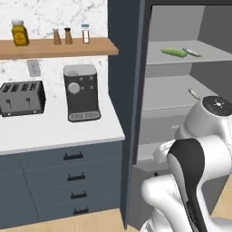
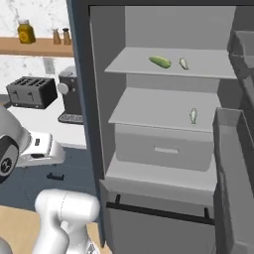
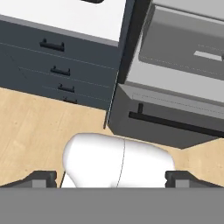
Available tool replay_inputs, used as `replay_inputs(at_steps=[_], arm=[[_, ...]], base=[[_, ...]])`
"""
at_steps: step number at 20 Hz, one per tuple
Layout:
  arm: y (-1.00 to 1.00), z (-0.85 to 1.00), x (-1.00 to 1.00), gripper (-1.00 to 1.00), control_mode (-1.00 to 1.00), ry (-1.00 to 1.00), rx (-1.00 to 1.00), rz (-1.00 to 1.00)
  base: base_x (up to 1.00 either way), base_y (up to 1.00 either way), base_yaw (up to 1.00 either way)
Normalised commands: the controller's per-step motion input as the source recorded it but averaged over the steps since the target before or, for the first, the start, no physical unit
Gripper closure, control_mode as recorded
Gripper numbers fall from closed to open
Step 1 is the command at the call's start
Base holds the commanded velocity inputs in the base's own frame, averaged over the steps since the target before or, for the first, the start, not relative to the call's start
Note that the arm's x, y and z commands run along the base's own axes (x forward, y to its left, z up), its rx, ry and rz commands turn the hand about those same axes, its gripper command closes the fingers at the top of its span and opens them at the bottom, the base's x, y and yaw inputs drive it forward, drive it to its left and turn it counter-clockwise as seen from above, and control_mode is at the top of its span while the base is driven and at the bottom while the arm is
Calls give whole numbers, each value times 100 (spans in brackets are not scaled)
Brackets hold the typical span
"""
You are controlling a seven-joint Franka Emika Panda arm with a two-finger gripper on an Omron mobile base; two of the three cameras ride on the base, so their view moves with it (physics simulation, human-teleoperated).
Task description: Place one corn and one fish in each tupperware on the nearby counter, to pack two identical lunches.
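A green-husked corn (image 1: 173,52) (image 2: 160,61) lies on the top shelf of the open fridge, with a pale fish (image 1: 192,52) (image 2: 183,63) just to its right. A second fish (image 1: 195,94) (image 2: 193,116) rests on the middle shelf. The white counter (image 1: 54,127) (image 3: 87,17) runs left of the fridge over dark drawers. The tupperware is out of view. My gripper (image 3: 111,181) is open and holds nothing; its dark fingertips (image 3: 43,178) stand wide apart. It points down at the wooden floor in front of the fridge, far below the shelves.
A dark toaster (image 1: 21,97) and a coffee machine (image 1: 81,93) stand on the counter. Bottles and shakers sit on the wooden wall shelf (image 1: 59,47). The open fridge door with grey bins (image 2: 233,163) hangs at the right. A grey fridge drawer (image 2: 161,149) sits below the shelves.
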Motion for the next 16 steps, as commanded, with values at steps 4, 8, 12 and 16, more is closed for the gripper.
replay_inputs(at_steps=[4,8,12,16], arm=[[0,0,0,-100,100,0,0,0],[0,0,0,-100,100,0,0,0],[0,0,0,-100,100,0,0,0],[0,0,0,-100,100,0,0,0]], base=[[33,-82,-1],[24,-66,-1],[29,-41,-2],[29,-2,-10]])
